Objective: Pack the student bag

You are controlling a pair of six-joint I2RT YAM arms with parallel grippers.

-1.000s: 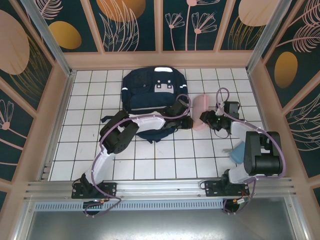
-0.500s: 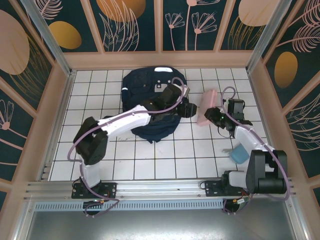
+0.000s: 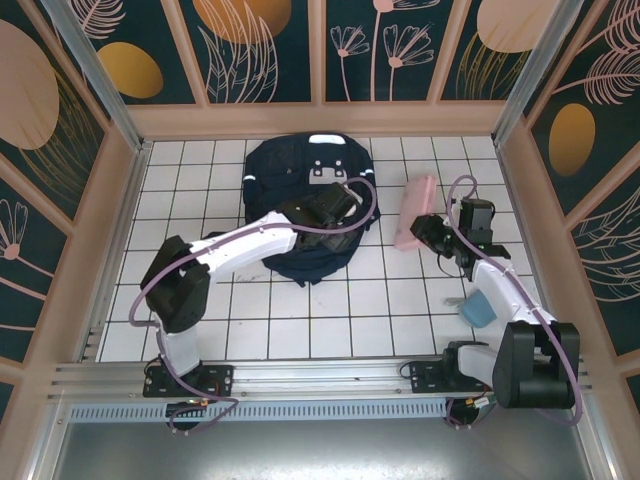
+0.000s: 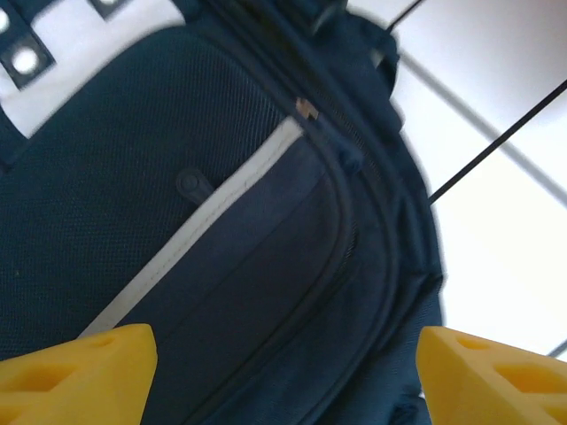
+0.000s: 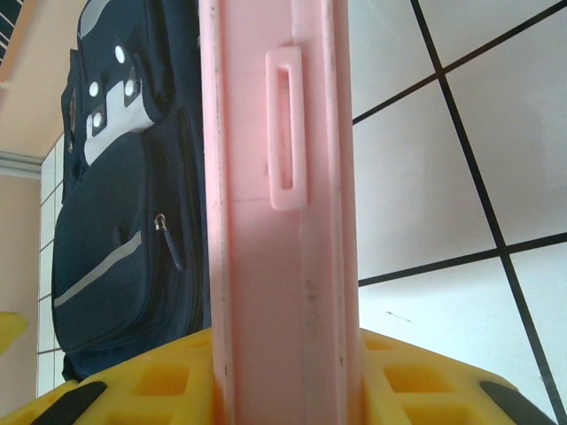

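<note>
Fingers of the left gripper (image 4: 283, 376) are standing wide, empty, the student bag (image 4: 221, 266) lying just beneath them, likely for unzipping; right gripper (image 5: 283, 372) is clamping a pink case (image 5: 275, 133) beside the bag, awaiting packing.

From above we lose the near part of the student bag (image 3: 290, 170) under the left arm (image 3: 250, 240). The pink case (image 5: 279, 221) blocks the bag's right edge and is cut off top and bottom. No clue what the blue thing (image 3: 478, 307) right of the bag is.
</note>
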